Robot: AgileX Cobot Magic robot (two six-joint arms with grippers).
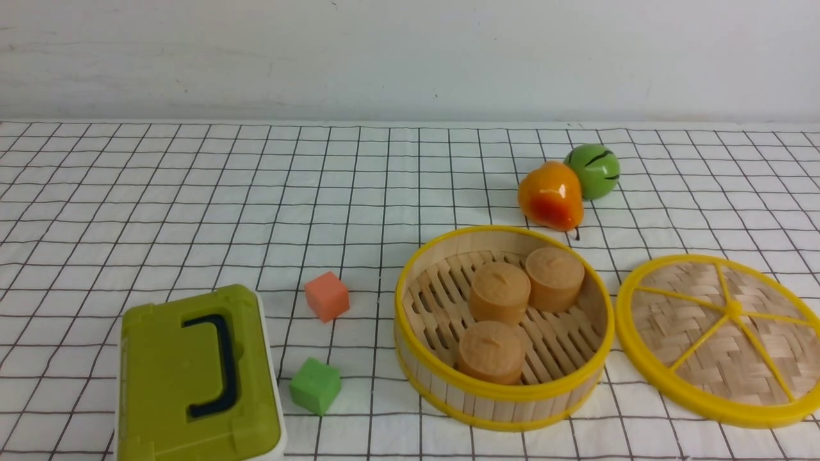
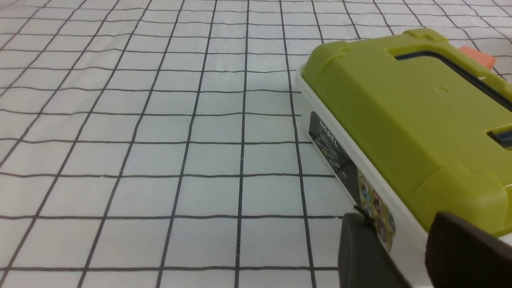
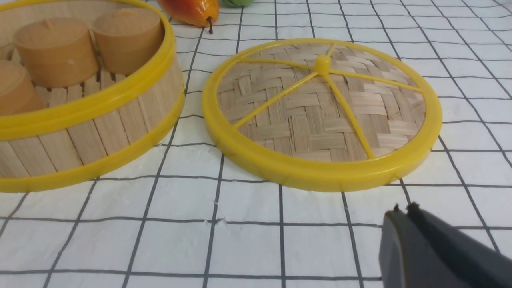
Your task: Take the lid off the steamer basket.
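Looking over the worktop (image 1: 359,211), you have the lid (image 1: 737,339) lying flat just right of the steamer basket (image 1: 500,400) with its three tan buns (image 1: 500,291), your right gripper (image 3: 404,207) with jaws pressed together, your left gripper (image 2: 398,216) with jaws spread.

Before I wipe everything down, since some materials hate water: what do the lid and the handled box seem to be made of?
Lid: matte woven bamboo, judging by its crossing strips, with a glossy rim and spokes, probably plastic.

Box: likely smooth hard plastic, given its moulded corners and soft sheen.
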